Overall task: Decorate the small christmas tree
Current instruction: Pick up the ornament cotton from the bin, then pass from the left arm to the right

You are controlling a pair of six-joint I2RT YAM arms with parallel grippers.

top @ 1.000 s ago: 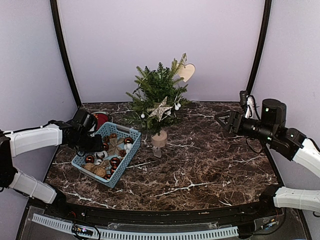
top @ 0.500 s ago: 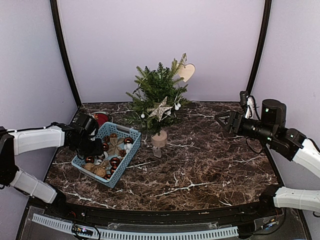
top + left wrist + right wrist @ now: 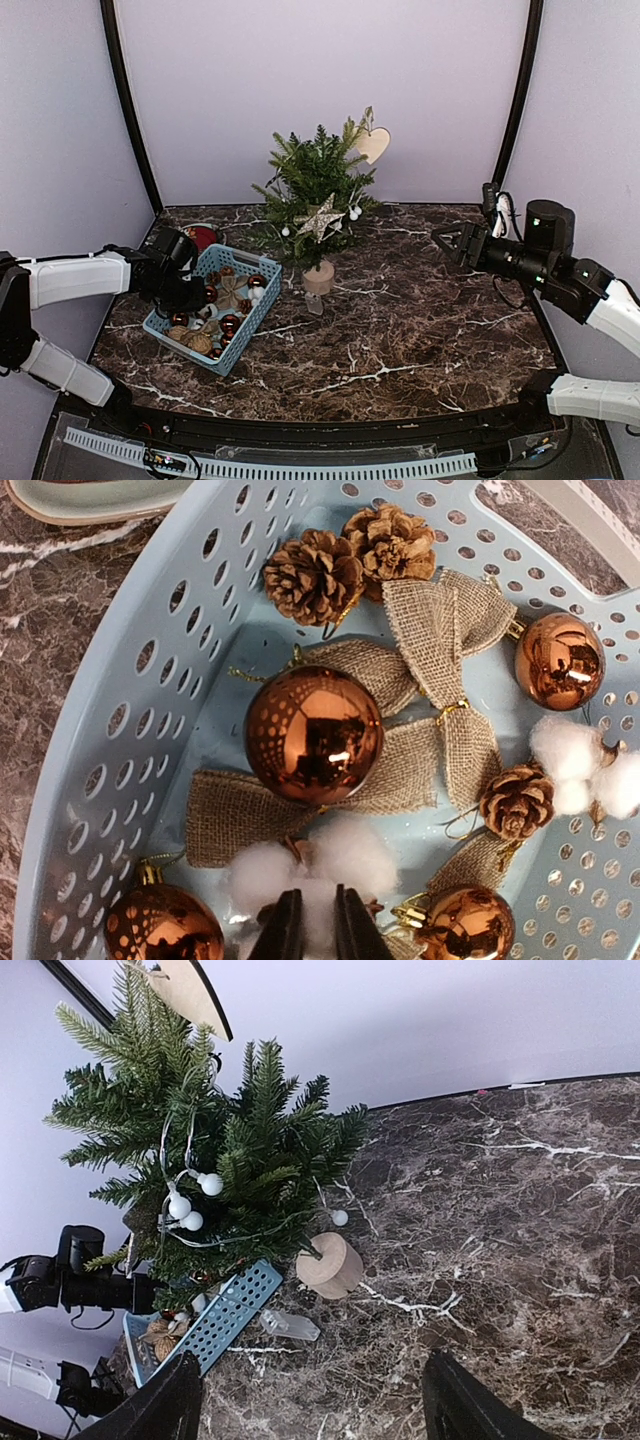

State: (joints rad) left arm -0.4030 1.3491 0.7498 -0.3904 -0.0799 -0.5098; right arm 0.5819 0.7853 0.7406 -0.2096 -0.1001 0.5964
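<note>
Here, left end effector (image 3: 317,902) nearly closed on cotton puff (image 3: 340,855)

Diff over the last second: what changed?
The left gripper eased further into the basket, and its jaws closed on a cotton puff. The right gripper stayed open and hardly moved. The tree and its decorations are unchanged.

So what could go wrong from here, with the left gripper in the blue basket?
1. The left gripper seems to pinch the cotton ball only at its near edge; the fluff may slip out when lifted.
2. The cotton ball touches a burlap bow beside a copper bauble; either could be dragged along.
3. The small christmas tree stands on a narrow wooden base; a push while hanging might tip it.
</note>
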